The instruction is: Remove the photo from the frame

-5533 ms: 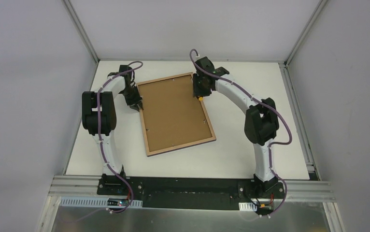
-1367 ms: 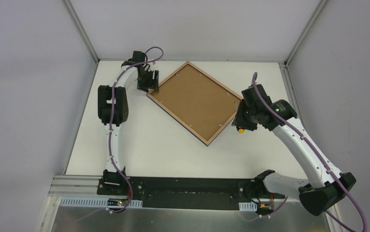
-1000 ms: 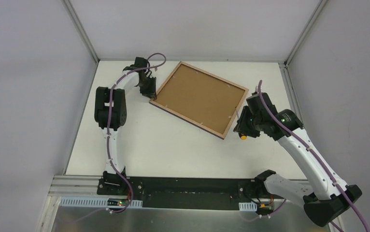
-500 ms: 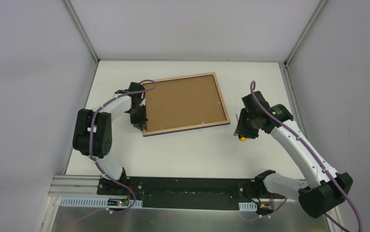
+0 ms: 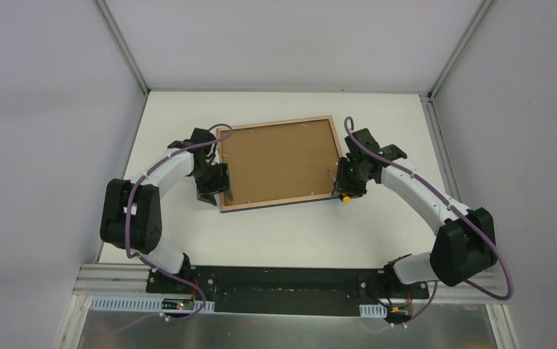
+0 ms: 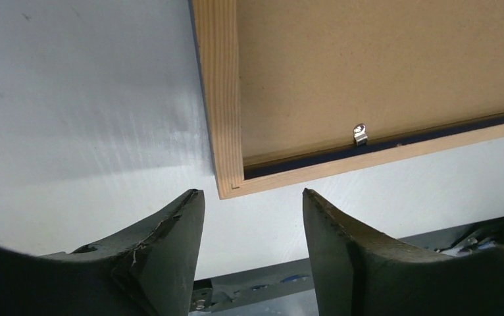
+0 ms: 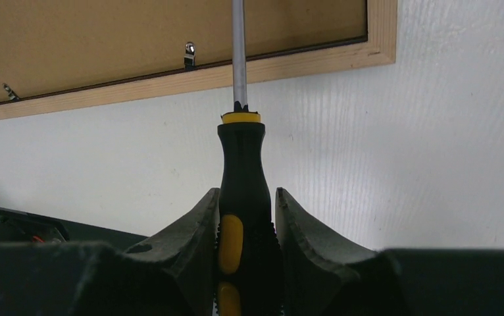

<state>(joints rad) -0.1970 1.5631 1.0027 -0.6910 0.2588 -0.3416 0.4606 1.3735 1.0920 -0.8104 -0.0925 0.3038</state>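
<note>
The right gripper [image 7: 246, 201] was clamped on the black-and-yellow plastic handle of a steel-shafted screwdriver [image 7: 241, 151]. Directly ahead, the shaft crossed the light wooden rim of the thin rectangular frame [image 7: 302, 66], which lay face down with that rim crosswise. A small metal clip [image 7: 188, 54] sat just left of the shaft. The left gripper [image 6: 249, 196], jaws apart and empty, faced the frame's corner, with the matte brown backing board [image 6: 368, 59] beyond.

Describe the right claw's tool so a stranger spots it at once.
On the white table lies a big frame, back up. At its right edge, the right claw grips a screwdriver. Only it has a black-and-yellow handle and bare steel shaft.
</note>
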